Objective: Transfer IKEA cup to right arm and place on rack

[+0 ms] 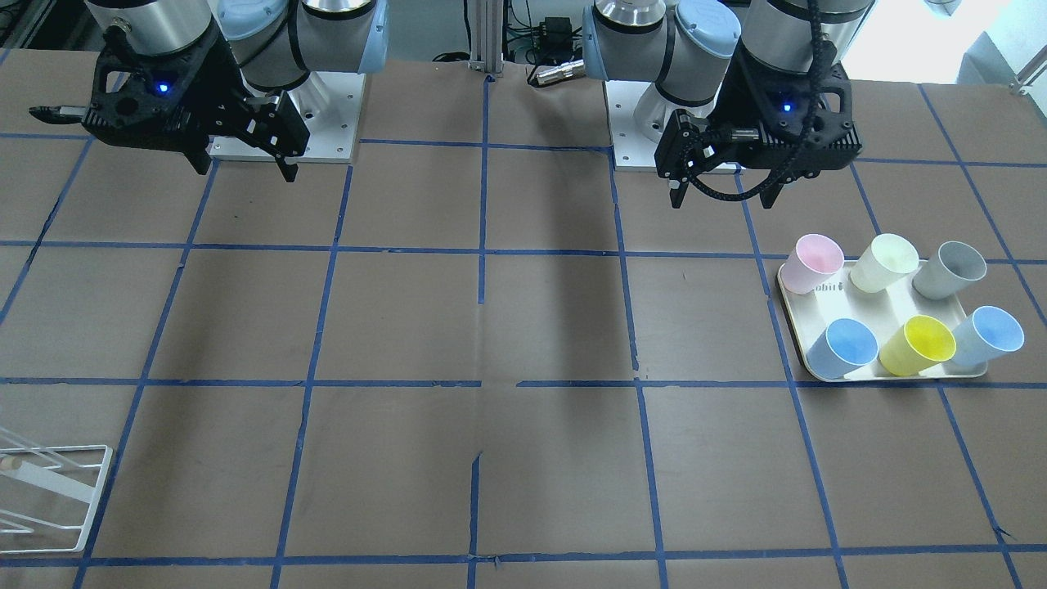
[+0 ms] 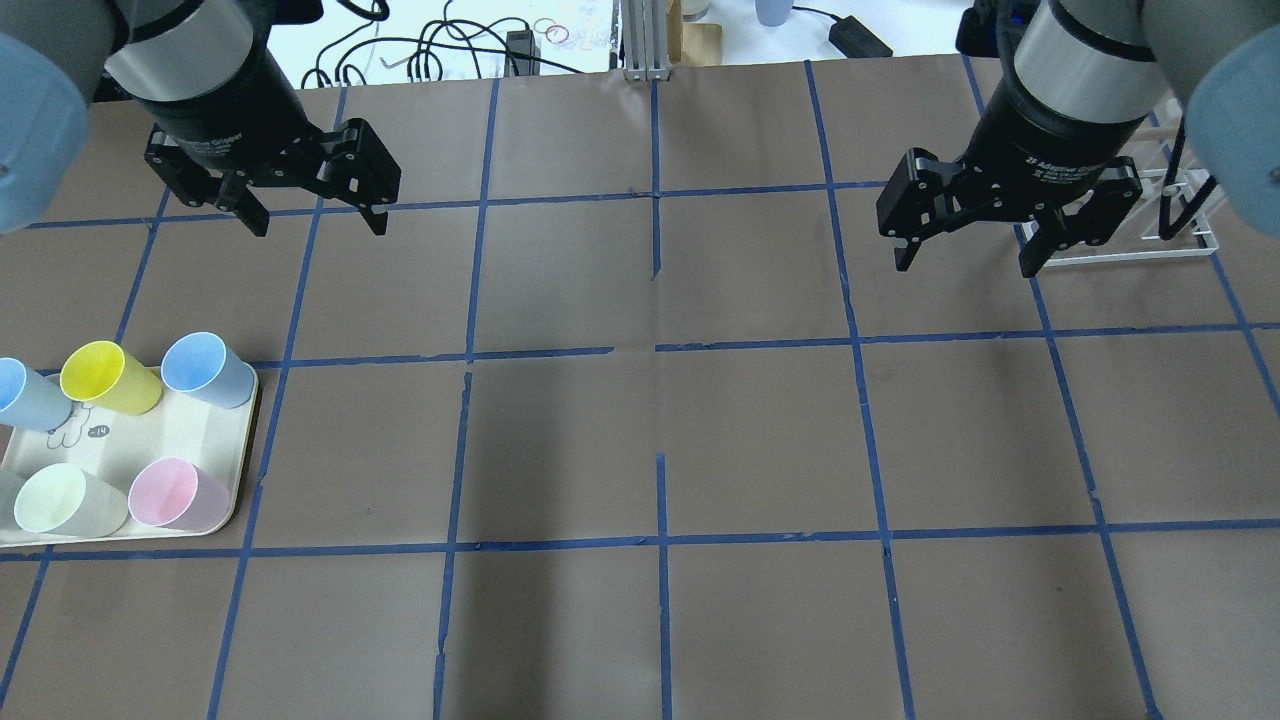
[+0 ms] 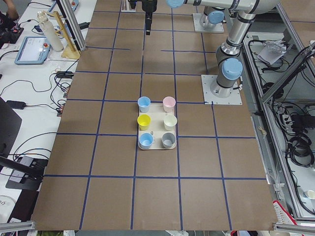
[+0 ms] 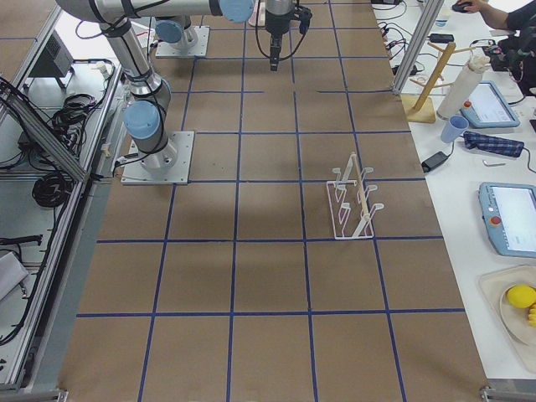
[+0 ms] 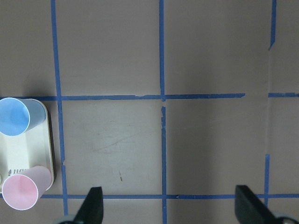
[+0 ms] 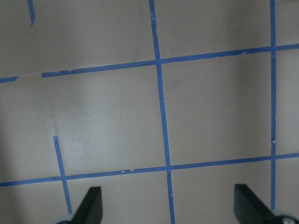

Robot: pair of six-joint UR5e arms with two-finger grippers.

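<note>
Overhead exterior shows IKEA cup (image 2: 28, 398) far from left claw (image 2: 318, 224).

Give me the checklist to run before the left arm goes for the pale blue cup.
1. Left gripper open and empty: ok.
2. Right gripper open and empty, ready to receive: ok.
3. IKEA cup upright on the tray: ok.
4. Finger room beside the cup: cannot tell; the yellow cup stands close.
5. Left gripper above the cup: not ok; it hangs away from the tray.
6. Rack free of cups: ok.
</note>
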